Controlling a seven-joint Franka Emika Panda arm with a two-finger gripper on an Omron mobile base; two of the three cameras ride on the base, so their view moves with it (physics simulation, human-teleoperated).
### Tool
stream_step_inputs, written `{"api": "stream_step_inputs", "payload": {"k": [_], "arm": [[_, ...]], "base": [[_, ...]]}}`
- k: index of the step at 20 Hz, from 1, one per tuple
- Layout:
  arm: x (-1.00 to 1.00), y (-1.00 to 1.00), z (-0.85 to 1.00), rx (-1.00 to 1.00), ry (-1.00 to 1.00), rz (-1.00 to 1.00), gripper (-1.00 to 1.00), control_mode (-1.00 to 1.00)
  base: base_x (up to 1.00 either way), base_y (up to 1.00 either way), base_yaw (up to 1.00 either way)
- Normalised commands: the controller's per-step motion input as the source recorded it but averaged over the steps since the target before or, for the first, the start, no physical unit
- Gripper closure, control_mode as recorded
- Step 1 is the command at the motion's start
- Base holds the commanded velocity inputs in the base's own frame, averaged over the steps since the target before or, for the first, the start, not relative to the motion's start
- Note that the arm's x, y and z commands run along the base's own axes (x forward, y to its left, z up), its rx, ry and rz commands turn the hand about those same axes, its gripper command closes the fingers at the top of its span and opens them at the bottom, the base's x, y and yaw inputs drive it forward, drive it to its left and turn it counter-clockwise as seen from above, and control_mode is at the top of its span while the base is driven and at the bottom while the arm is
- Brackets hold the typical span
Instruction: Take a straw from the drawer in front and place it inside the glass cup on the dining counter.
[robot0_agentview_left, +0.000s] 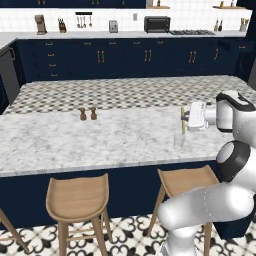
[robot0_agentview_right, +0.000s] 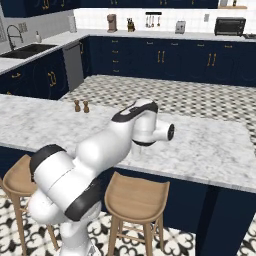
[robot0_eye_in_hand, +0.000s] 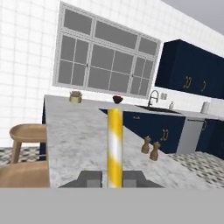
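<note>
Marble dining counter (robot0_agentview_left: 75, 140), two shakers (robot0_agentview_left: 88, 114) well left of claw. Claw (robot0_agentview_left: 186, 118) pinched tight on straw (robot0_agentview_left: 183, 121), held upright; glass cup (robot0_agentview_left: 179, 141) just below its tip. Keep straw vertical, centre over rim, lower before letting go.

Dining counter (robot0_agentview_left: 75, 137) with glass cup (robot0_agentview_left: 178, 141), shakers (robot0_agentview_left: 88, 114)

Nothing I can read anywhere here, honestly. No label or brand on the toaster oven (robot0_agentview_left: 157, 23) or the coffee machine (robot0_agentview_left: 40, 24) on the back counter, and the two little brown shakers (robot0_agentview_left: 88, 114) on the marble are plain. The straw (robot0_eye_in_hand: 115, 146) between my fingers just has yellow and white bands, no print. Cabinets and stools are bare too.
</note>
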Motion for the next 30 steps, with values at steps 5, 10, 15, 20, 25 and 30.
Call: {"api": "stream_step_inputs", "payload": {"k": [5, 10, 15, 20, 25, 30], "arm": [[0.29, 0.00, -0.21, 0.00, 0.08, 0.00, 1.00, -1.00], [0.22, -0.03, -0.19, 0.00, 0.00, 0.00, 1.00, -1.00], [0.23, -0.12, -0.16, 0.00, 0.00, 0.00, 1.00, -1.00], [0.22, -0.22, -0.16, 0.00, 0.00, 0.00, 1.00, -1.00], [0.15, -0.02, -0.19, 0.00, 0.01, 0.00, 1.00, -1.00], [0.17, 0.00, -0.27, 0.00, 0.02, 0.00, 1.00, -1.00]], "base": [[0.00, 0.00, 0.00], [0.00, 0.00, 0.00], [0.00, 0.00, 0.00], [0.00, 0.00, 0.00], [0.00, 0.00, 0.00], [0.00, 0.00, 0.00]]}}
